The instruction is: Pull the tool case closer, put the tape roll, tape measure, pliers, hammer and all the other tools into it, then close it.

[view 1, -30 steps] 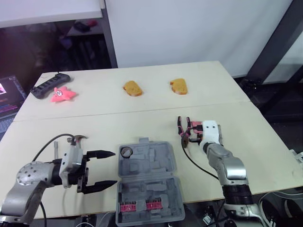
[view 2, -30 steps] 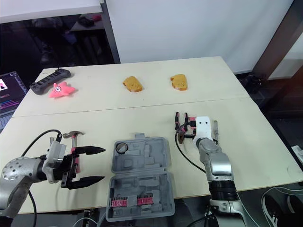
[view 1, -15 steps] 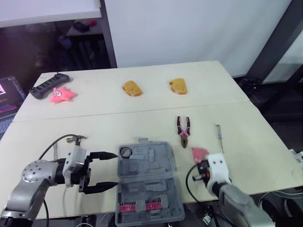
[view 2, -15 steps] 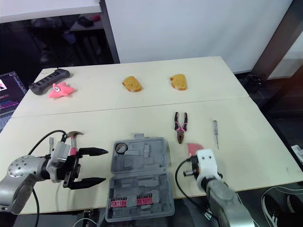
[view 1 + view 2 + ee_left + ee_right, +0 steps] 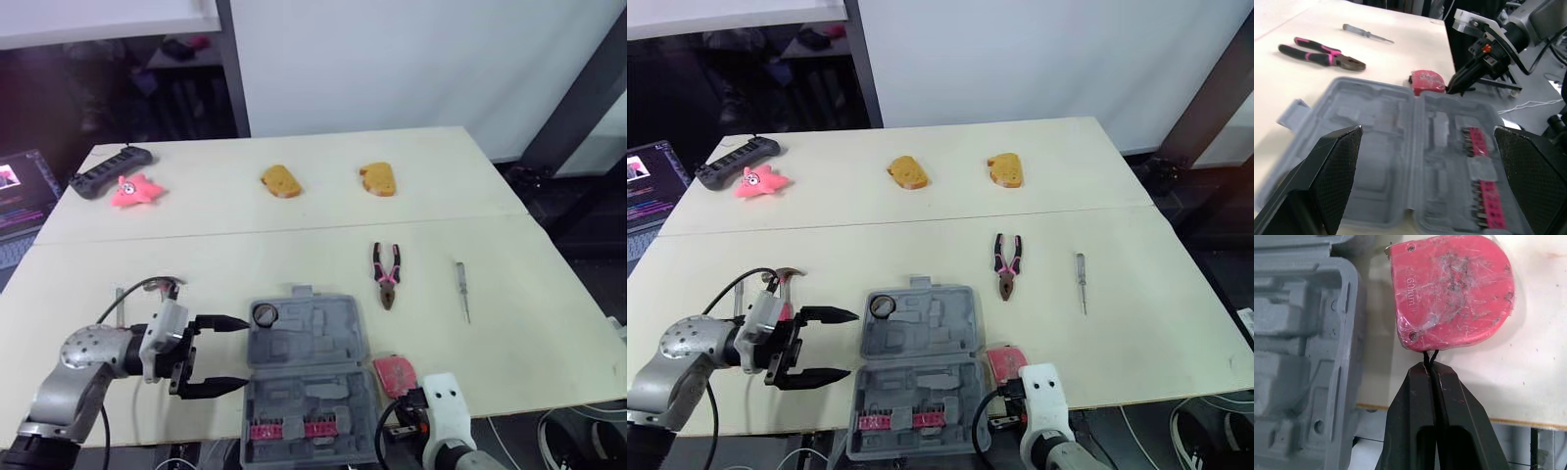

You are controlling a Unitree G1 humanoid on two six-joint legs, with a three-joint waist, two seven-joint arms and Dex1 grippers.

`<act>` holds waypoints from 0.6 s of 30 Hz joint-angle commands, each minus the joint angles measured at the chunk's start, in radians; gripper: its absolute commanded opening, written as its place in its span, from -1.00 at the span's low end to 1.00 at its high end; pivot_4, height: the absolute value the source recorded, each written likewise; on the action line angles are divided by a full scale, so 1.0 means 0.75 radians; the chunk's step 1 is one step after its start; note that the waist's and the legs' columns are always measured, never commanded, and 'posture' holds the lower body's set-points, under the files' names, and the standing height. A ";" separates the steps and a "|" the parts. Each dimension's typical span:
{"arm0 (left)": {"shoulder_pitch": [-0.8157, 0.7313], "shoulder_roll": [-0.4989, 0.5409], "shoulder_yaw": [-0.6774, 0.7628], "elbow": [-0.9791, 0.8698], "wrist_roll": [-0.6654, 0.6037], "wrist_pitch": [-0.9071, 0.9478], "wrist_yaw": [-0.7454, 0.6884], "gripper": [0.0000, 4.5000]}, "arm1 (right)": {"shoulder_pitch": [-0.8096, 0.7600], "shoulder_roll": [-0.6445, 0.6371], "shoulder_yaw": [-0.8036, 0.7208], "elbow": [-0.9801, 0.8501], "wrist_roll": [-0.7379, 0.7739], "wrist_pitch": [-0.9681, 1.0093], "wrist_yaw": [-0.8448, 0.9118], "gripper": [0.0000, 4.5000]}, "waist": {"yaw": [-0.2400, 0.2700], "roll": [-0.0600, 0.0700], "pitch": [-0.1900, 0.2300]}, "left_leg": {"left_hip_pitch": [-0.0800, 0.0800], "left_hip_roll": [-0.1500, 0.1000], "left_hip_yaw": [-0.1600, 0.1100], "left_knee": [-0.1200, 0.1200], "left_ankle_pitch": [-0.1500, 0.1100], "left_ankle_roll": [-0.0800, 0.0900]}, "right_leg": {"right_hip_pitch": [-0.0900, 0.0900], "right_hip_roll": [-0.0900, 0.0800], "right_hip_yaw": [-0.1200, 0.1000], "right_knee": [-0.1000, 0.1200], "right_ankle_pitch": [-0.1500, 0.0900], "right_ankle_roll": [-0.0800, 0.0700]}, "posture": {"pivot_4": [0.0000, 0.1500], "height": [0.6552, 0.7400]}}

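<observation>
my right claw (image 5: 1428, 368) is pinched shut on the cord of the red tape measure (image 5: 1452, 291) lying just ahead of its tips, the open tool case (image 5: 1298, 333) close beside on my left.

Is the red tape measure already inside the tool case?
No, the tape measure lies on the table beside the tool case.
</observation>
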 commanded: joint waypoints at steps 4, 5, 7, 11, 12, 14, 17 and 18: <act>-0.022 -0.006 0.002 -0.002 0.001 -0.024 -0.008 1.00 | -0.006 -0.003 -0.047 -0.039 0.027 -0.015 0.015 -0.60 | 0.002 0.000 0.000 | 0.004 0.001 0.000 0.001 0.000 0.000 | 0.004 0.001 0.000 0.000 0.001 0.001 | 1.00 1.00; -0.023 -0.007 0.002 0.000 0.003 -0.026 -0.008 1.00 | -0.007 -0.008 -0.059 -0.049 0.033 -0.010 0.021 -0.39 | 0.001 0.000 0.000 | 0.004 0.001 0.001 0.000 0.000 0.000 | 0.004 0.001 0.000 0.000 0.001 0.002 | 1.00 1.00; -0.024 -0.007 0.003 0.000 0.003 -0.027 -0.005 1.00 | -0.002 -0.025 -0.083 -0.077 0.048 -0.001 0.040 0.04 | 0.001 0.000 0.000 | 0.004 0.001 0.001 0.000 0.000 0.000 | 0.004 0.001 0.001 0.000 0.002 0.000 | 1.00 1.00; -0.019 -0.003 0.009 -0.003 0.001 -0.029 -0.003 1.00 | 0.014 -0.086 -0.166 -0.178 0.117 0.033 0.110 0.88 | 0.000 0.000 0.000 | 0.004 0.001 0.001 0.000 0.000 0.000 | 0.004 0.001 0.001 0.000 0.003 -0.001 | 1.00 1.00; -0.016 -0.001 0.011 -0.004 0.001 -0.029 -0.002 1.00 | 0.016 -0.123 -0.195 -0.193 0.150 0.023 0.137 0.94 | 0.000 0.000 0.000 | 0.004 0.001 0.001 0.000 0.000 0.000 | 0.004 0.001 0.002 0.000 0.003 -0.001 | 1.00 1.00; -0.013 0.000 0.014 -0.008 0.000 -0.027 0.001 1.00 | -0.004 -0.246 -0.284 -0.200 0.254 -0.019 0.215 0.94 | -0.001 -0.001 0.000 | 0.004 0.001 0.002 0.000 0.000 0.000 | 0.004 0.001 0.002 0.000 0.003 -0.001 | 1.00 1.00; -0.017 -0.001 0.014 -0.012 0.001 -0.022 0.012 1.00 | -0.122 -0.521 -0.467 -0.200 0.467 -0.052 0.425 0.94 | -0.005 -0.001 0.001 | 0.013 0.000 0.004 0.001 0.000 0.000 | 0.012 0.001 0.003 -0.001 0.000 0.004 | 1.00 1.00; -0.020 -0.002 0.012 -0.014 0.000 -0.018 0.016 1.00 | -0.167 -0.603 -0.516 -0.200 0.512 -0.036 0.496 0.94 | -0.006 -0.002 0.002 | 0.015 0.000 0.005 0.001 0.000 0.000 | 0.015 0.001 0.004 -0.001 0.000 0.004 | 1.00 1.00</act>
